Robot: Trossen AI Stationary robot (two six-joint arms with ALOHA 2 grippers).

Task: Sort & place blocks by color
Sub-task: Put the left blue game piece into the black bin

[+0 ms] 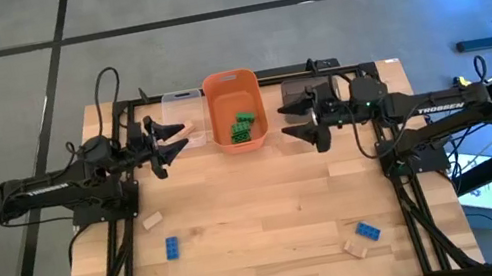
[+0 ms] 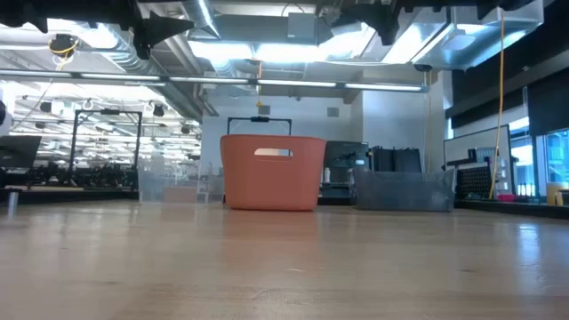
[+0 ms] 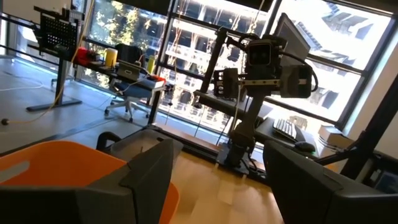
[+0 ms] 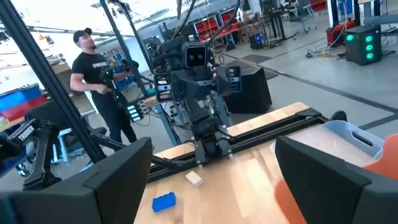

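Low view hides all loose blocks; only the 3 bins show at the counter point(image 1: 270, 215) far edge. Orange bin point(image 1: 235, 107) holds a green cluster point(image 1: 243, 126), exact count unclear. Clear bin point(image 1: 182, 109) partly covered by the left arm, 1 tan block point(image 1: 174, 130) visible in it. Grey-brown bin point(image 1: 297, 91) partly under the right arm, contents not visible. Loose on counter: 2 blue, 2 tan. Blue block point(image 1: 172, 247) and tan block point(image 1: 151, 220) front-left; blue block point(image 1: 368, 230) touching or just beside tan block point(image 1: 356, 249) front-right. Left hand point(image 1: 170, 140) fingers apart, empty, raised beside clear bin. Right hand point(image 1: 295, 118) fingers apart, empty, by grey-brown bin. Person point(image 4: 99, 81) stands beyond the counter in right wrist view.
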